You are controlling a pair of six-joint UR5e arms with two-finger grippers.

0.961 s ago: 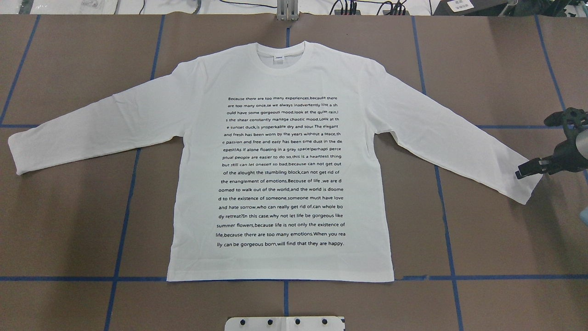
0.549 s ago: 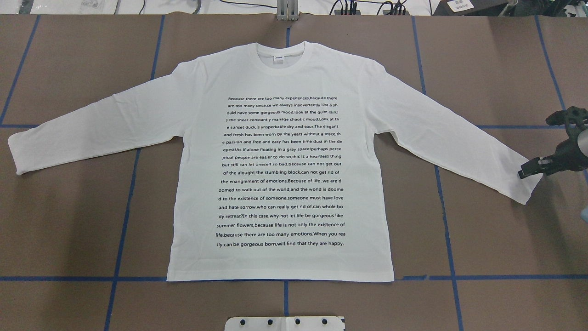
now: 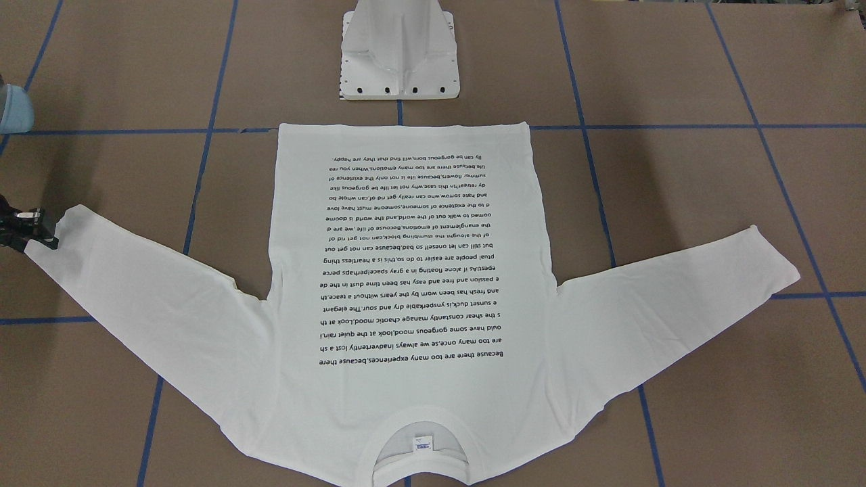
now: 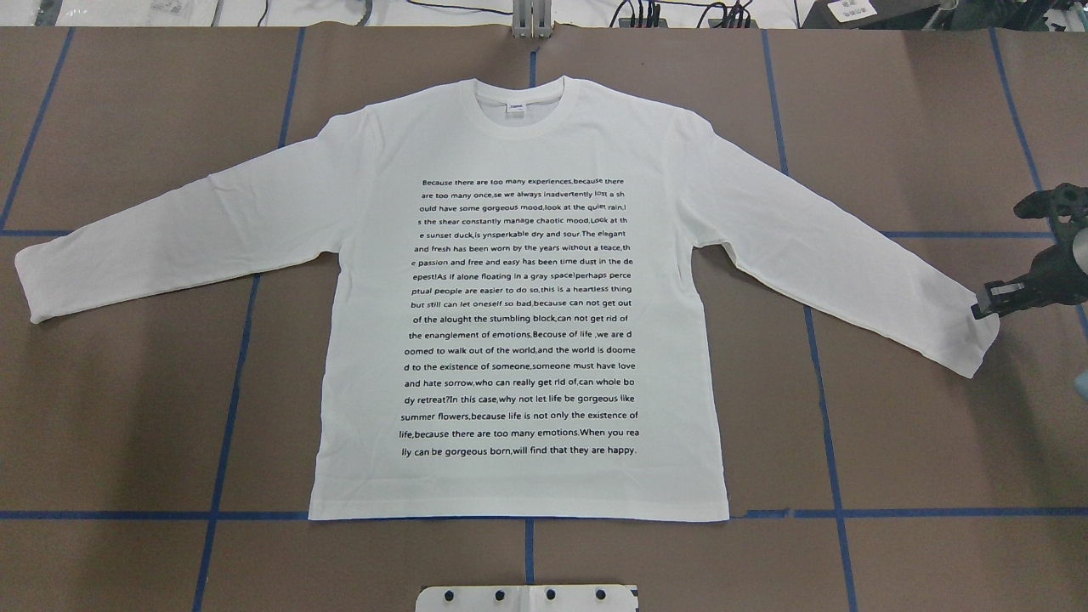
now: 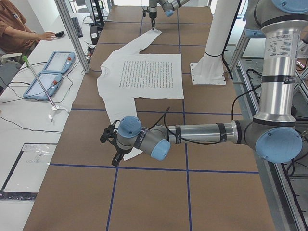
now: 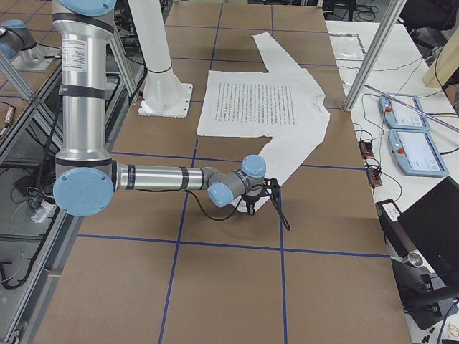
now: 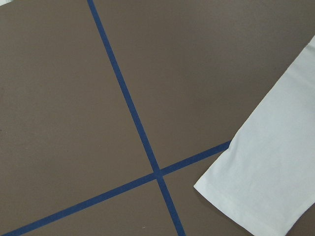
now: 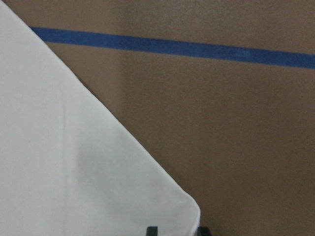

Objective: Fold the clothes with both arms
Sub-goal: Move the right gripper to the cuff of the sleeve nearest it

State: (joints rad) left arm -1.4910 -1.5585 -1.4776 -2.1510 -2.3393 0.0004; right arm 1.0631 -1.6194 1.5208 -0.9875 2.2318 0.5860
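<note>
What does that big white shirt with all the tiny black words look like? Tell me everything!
The white long-sleeved cotton-looking shirt lies flat, print side up, on the brown table, both sleeves spread out and angled. It has a ribbed round collar, a small neck label and a block of black text lines. The black right gripper sits at one cuff.

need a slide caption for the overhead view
White long-sleeved shirt spread flat on the table, right tool at one sleeve cuff
</note>
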